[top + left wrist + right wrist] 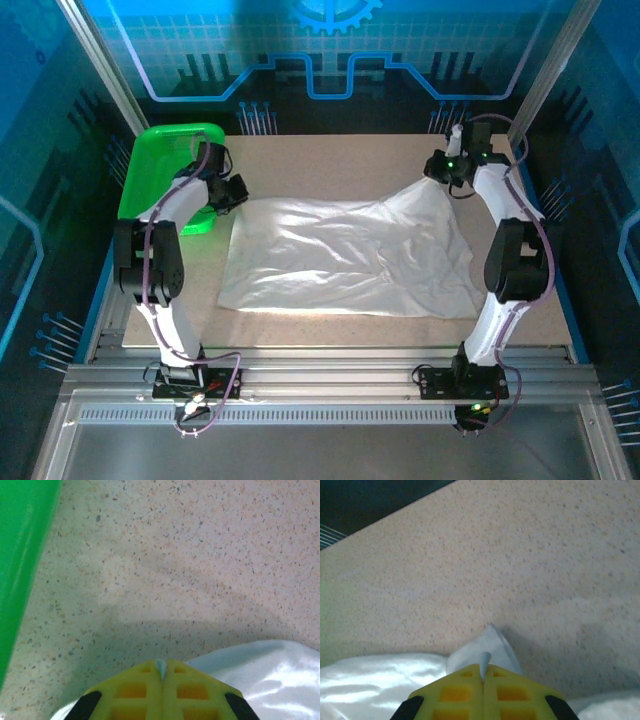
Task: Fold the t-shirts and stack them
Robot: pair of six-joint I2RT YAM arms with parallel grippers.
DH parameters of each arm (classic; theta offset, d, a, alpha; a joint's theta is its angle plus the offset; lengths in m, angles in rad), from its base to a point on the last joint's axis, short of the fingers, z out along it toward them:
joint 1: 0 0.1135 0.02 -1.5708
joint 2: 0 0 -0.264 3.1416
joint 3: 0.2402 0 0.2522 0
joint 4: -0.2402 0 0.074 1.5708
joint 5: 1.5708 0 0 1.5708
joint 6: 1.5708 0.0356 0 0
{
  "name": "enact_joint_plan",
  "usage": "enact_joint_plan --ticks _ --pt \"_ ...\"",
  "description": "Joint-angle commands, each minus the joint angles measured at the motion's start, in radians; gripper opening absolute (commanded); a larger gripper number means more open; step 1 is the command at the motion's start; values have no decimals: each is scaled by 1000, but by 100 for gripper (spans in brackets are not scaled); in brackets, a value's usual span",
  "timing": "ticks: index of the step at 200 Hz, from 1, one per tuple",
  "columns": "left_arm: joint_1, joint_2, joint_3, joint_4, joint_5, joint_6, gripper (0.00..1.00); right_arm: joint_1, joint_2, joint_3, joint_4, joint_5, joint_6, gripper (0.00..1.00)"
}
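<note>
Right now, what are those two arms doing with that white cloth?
Two robot arms are handling a white cloth spread on the table. The left hand and the right hand are each shut on one of its far corners. It is not folded yet. A green basket stands at the far left.

Bare table [330,160] lay open across the top of the frame, between the basket [160,150] at upper left and the right arm [510,210] at right. The cloth [350,255] covered the centre, its upper corners drawn toward both arms. A narrow bare strip ran under its lower edge. The basket stood just beside the left arm [175,205], closing off that side. Metal posts [100,62] bounded the upper corners.
</note>
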Motion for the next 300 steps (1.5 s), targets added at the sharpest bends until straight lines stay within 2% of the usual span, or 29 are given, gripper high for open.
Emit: enact_joint_plan --ticks 1,53,141,210,254,269,277,283,292,300 --pt "12 -82 -52 29 30 41 0 -8 -104 -79 -10 40 -52 0" --pt "14 -218 -174 61 52 41 0 -55 -325 -305 -23 38 -41 0" --pt "17 -334 -365 3 -35 38 0 -178 -668 -683 -77 35 92 0" --pt "17 -390 -501 -19 -68 -24 0 -212 -778 -845 -145 74 165 0" --pt "16 -357 -546 -38 -86 -62 0 -225 -739 -907 -171 121 191 0" --pt "16 -357 -572 -25 -88 -87 6 -228 -707 -926 -182 129 214 1" --pt "13 -365 -586 -12 -85 -98 13 -229 -692 -931 -193 139 226 4" --pt "11 -374 -594 -1 -77 -101 23 -229 -680 -933 -201 142 233 11" --pt "10 -389 -599 10 -60 -102 48 -229 -671 -931 -220 149 238 24" --pt "6 -409 -594 5 -51 -104 57 -229 -673 -924 -239 157 244 36"
